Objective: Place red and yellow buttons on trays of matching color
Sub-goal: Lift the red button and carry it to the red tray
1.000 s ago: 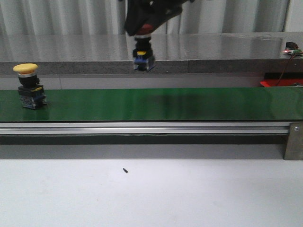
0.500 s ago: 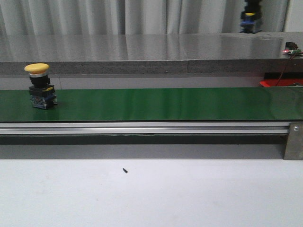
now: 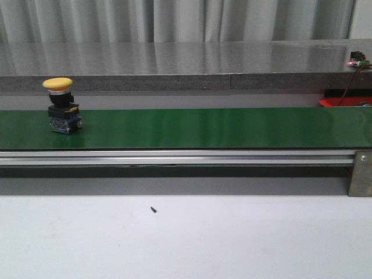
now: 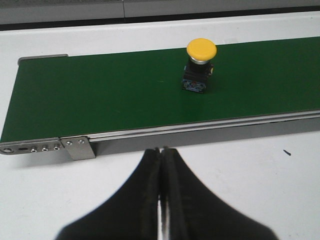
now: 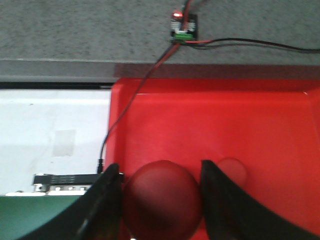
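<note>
Green belt (image 3: pixel 203 128) on grey table (image 3: pixel 186 238)

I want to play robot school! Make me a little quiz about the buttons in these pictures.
1. True or false: the yellow button stands on the green belt.
2. Which gripper holds the red button? A) left B) right C) neither
3. Fill the gap: the red button hangs over the ____ tray.

Key:
1. True. It stands upright on the belt, near its left end in the front view.
2. B. The right gripper's jaws sit on both sides of the red cap; the left gripper is shut and empty.
3. Red.
</note>
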You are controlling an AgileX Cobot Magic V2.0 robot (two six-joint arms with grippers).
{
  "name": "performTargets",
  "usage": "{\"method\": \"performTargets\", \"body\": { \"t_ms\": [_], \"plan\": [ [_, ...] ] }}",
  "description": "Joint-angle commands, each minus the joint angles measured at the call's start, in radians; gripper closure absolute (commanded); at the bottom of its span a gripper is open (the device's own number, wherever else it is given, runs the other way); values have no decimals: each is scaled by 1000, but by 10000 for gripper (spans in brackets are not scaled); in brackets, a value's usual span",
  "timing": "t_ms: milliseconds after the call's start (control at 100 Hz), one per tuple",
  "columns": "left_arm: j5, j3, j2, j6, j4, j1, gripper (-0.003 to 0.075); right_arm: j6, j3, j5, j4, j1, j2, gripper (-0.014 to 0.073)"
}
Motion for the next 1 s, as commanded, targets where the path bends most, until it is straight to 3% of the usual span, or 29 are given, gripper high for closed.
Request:
{"method": "performTargets", "body": {
  "t_ms": [0,300,990],
  "plan": [
    [-68,-28,-3,-7,-24,-7,740,-10,8,-111,8,-46,-54,430],
    [-68,-28,-3,-7,-24,-7,740,-10,127,-291,9,-152,-35,430],
    [-68,-28,-3,-7,-24,-7,740,-9,132,-349,10,-197,177,430]
  ]
}}
